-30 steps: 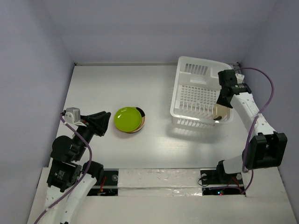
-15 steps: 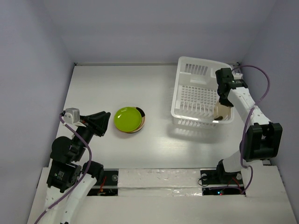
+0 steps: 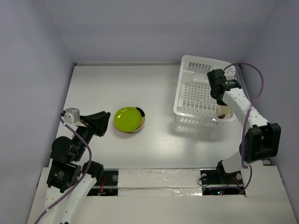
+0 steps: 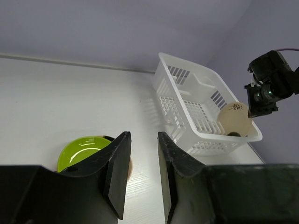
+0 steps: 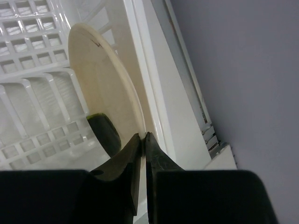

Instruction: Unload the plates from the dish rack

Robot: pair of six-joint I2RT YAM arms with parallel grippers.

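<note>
At seven o'clock the left pincer (image 4: 141, 140) gapes, empty. Midway across the surface (image 3: 103, 88), a yellow-green plate (image 3: 127, 119) hides all but the rim of a tan-brown plate (image 3: 142, 121). At two o'clock, the dish rack (image 3: 196, 65) holds an upright cream plate (image 5: 100, 88), its rim pinched by the right pincer (image 5: 143, 140); a dark thing (image 5: 106, 134) beneath is unclear.

bright, even overhead light; soft shadow beside dish rack (image 3: 196, 93)
</note>
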